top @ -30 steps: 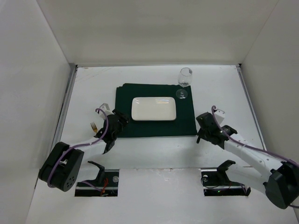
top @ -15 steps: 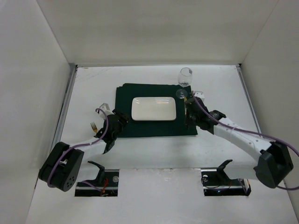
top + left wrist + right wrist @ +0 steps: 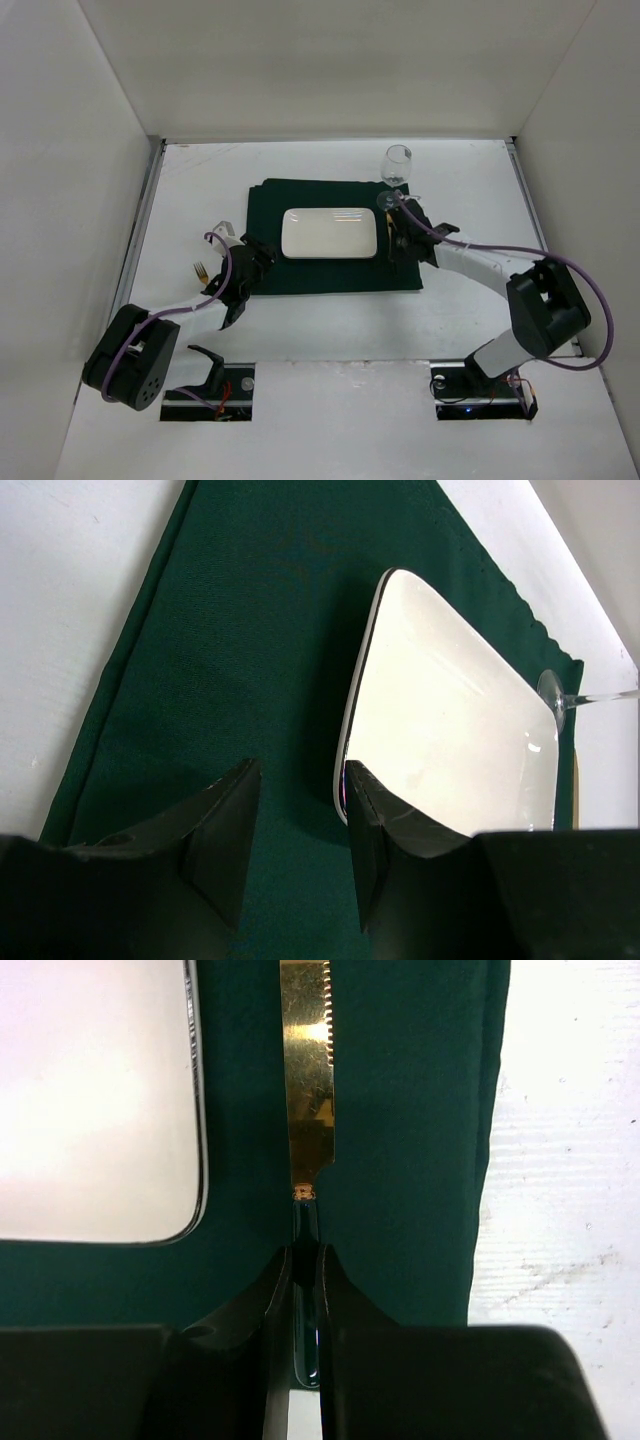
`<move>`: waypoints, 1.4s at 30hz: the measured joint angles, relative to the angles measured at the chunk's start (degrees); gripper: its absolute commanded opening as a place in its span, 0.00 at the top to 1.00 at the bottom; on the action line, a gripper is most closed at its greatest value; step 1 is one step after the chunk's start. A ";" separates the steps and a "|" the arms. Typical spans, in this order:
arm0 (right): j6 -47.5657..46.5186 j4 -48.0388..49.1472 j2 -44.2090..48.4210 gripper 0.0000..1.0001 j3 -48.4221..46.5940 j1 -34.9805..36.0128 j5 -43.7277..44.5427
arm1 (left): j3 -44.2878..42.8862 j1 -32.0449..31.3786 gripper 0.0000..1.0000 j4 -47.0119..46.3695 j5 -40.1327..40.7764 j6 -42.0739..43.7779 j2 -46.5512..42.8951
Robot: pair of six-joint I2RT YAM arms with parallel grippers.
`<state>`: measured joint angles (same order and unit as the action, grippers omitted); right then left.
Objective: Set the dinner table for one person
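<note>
Top external view took in the whole dinner table (image 3: 200,180), the white surface under everything, with a dark green placemat (image 3: 265,210) lying on it and a white rectangular plate (image 3: 329,232) in the mat's middle. A wine glass (image 3: 397,165) stood upright beyond the plate's far right corner. A fork (image 3: 201,270) with gold tines lay on the bare top well to the left of the plate, and only this view showed it. The left arm lay low, bent, with the left gripper (image 3: 255,262) left of the plate at the mat's edge. The right arm reached across, its right gripper (image 3: 393,238) just right of the plate. From up there I could see the gold blade it carried.

Left wrist view showed its fingers (image 3: 225,820) partly spread with nothing between them, over green cloth, the bare plate just beyond them and the glass's foot past it.

Right wrist view showed the knife (image 3: 307,1080): its dark handle was pinched between nearly closed fingers (image 3: 345,1300), and its gold serrated blade lay along the mat just right of the plate, not touching it.
</note>
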<state>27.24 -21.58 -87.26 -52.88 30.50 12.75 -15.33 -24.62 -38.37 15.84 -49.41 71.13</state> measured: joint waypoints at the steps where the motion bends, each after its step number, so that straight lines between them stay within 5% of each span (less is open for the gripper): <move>1: 0.00 0.17 -0.35 0.91 -0.04 -0.26 0.00 | 0.00 0.00 0.63 0.00 -0.02 -0.02 0.00; 9: 0.17 0.22 -2.89 0.89 -0.13 -1.18 0.15 | 0.00 0.35 0.63 0.00 0.00 0.00 0.00; 16: 0.81 0.28 -3.39 0.62 -0.11 -1.18 0.46 | 0.00 0.37 0.63 0.00 0.02 0.02 0.00; 24: 1.33 0.57 4.33 0.45 0.52 -0.96 1.51 | 0.79 0.61 0.63 0.50 0.57 0.61 -4.24; 27: 2.34 2.43 11.37 0.46 1.27 -0.46 2.23 | 0.68 0.28 0.64 1.81 1.79 1.53 -5.92; 33: 4.17 11.67 21.62 0.88 8.15 4.61 4.59 | -2.34 -1.64 0.70 17.20 5.99 3.21 -14.80; 38: 4.20 17.55 22.16 0.85 12.66 9.14 5.55 | -8.96 0.07 0.81 36.98 10.01 5.09 -26.45; 42: 4.09 22.29 23.65 0.76 16.24 9.38 5.84 | -12.52 2.99 0.78 52.13 12.41 5.05 -29.94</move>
<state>31.33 0.71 -63.61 -36.64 39.88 18.59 -27.86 -21.63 13.76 28.25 -44.36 41.19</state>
